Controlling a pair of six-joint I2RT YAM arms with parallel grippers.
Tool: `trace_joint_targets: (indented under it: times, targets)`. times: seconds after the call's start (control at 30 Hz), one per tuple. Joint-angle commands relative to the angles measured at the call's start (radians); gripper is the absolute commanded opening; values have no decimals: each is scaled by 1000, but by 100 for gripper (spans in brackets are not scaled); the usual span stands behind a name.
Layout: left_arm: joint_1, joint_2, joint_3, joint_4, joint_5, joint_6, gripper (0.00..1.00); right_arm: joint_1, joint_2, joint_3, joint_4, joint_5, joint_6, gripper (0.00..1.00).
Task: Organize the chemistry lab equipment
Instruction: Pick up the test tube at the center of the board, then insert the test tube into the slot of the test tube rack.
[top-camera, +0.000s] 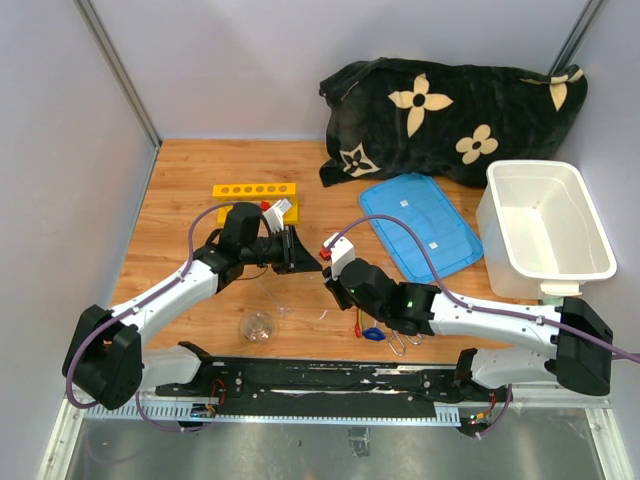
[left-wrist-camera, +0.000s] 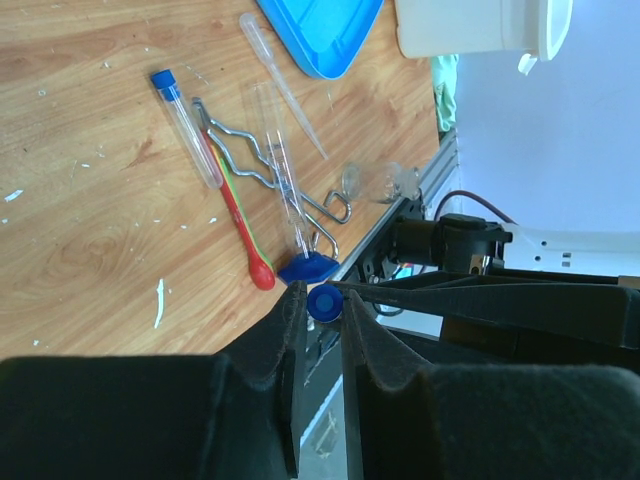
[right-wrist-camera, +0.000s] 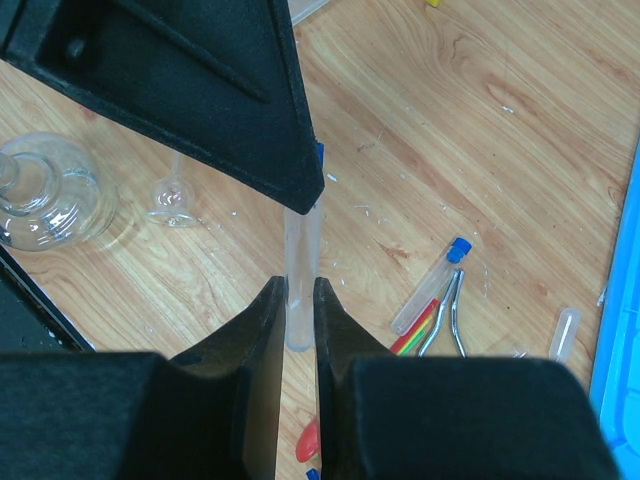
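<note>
**A:** Where is the tube right now?

**B:** The held test tube (right-wrist-camera: 302, 240) sits above the table (top-camera: 180, 200), mid-frame in the overhead view, and spans both arms. The right gripper (right-wrist-camera: 299, 290) is nearly closed, pinching the clear rounded end. The left gripper (left-wrist-camera: 322, 298) is narrowed onto the blue cap, with a pad against each side.

**A:** A handover, then?

**B:** That is my reading, heading for the yellow rack (top-camera: 255, 190), upper left of centre in the overhead view. The cap is a short, slick hold, so the left should be firm on it before the right loosens at all.

**A:** And the release?

**B:** Ease the right open slowly and draw it straight back along the tube, so nothing levers the cap out. Hold the tube level. The second test tube (left-wrist-camera: 187, 125), tongs (left-wrist-camera: 258, 178) and spatula (left-wrist-camera: 240, 225) lie beneath, upper centre of the left wrist view.
</note>
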Motion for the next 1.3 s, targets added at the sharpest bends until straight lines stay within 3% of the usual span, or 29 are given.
trace_joint_targets:
  times: [0.0, 0.13, 0.27, 0.43, 0.7, 0.87, 1.0, 1.13, 1.27]
  targets:
    - [-8, -1, 11, -14, -13, 26, 0, 16, 6, -2, 11, 11, -9, 1]
    - [-8, -5, 13, -26, -31, 34, 0, 15, 1, -3, 10, 7, -9, 3]
    - [-8, -15, 31, -78, -78, 63, 0, 16, -5, -6, 7, -3, -3, 23]
    - [-8, -34, 92, -186, -174, 123, 0, 22, -85, -64, 79, -33, -2, 33]
    - [-8, -58, 188, -323, -340, 199, 0, 24, -135, -77, 45, -30, -2, 34]
    - [-7, -73, 288, -512, -647, 283, 0, 23, -101, -74, 8, -16, 13, 33]
    - [8, -103, 320, -571, -846, 311, 0, 23, -80, -74, 3, -11, 17, 33]
    - [103, -139, 308, -560, -903, 335, 0, 23, -66, -69, -2, 0, 13, 33]
    - [227, -161, 272, -512, -874, 363, 0, 23, -59, -72, -4, 8, 5, 33]
